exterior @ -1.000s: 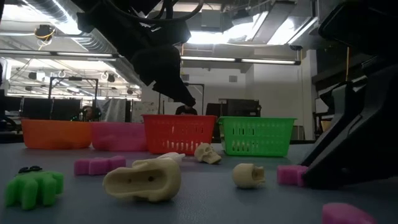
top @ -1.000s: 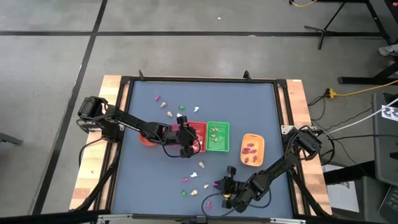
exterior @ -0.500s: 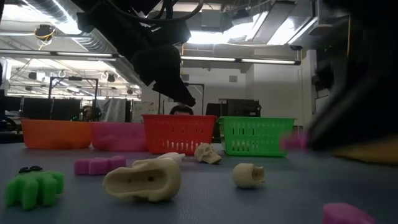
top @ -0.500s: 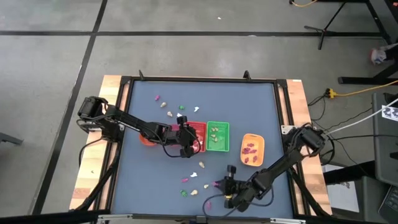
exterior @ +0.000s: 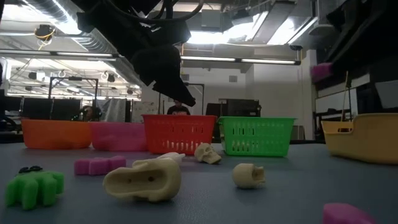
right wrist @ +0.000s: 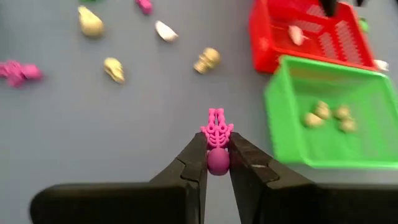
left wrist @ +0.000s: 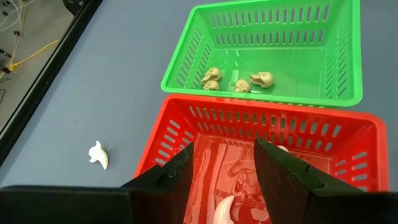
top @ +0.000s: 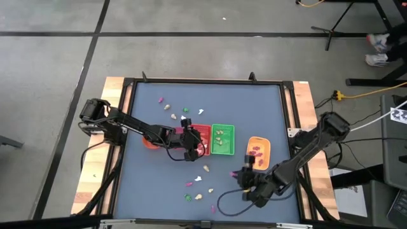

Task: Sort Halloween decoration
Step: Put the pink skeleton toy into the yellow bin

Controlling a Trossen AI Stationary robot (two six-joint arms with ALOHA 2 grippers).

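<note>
Tiny Halloween decorations lie scattered on the blue table: cream skulls [right wrist: 207, 59], pink pieces [right wrist: 18, 70], green ones [exterior: 34, 186] and white ones [left wrist: 98, 154]. My right gripper [right wrist: 217, 149] hangs over the table's near right part, beside the orange tray [top: 257, 152], shut on a pink trinket [top: 233, 173]. My left gripper [left wrist: 224, 149] stands open above the red basket [left wrist: 261, 106], touching nothing. A white piece [left wrist: 225, 208] lies in the basket below its fingers. The green basket [left wrist: 186, 81] holds several cream skulls. My right gripper pinches the pink trinket's round end [right wrist: 217, 160] between its two fingertips. The ribbed end [right wrist: 216, 132] sticks out past the fingers. The fingers slant down toward the table, and the trinket is lifted clear of it.
An orange bowl [exterior: 53, 134] and a pink bowl [exterior: 118, 135] stand left of the red basket. The table has a raised black frame [top: 203, 81]. More trinkets lie near the far left [top: 172, 108]. Open blue surface lies at the far right.
My right gripper has risen from the table near its near edge, carrying the pink trinket clear of the surface. It has moved toward the orange tray and rolled somewhat.
</note>
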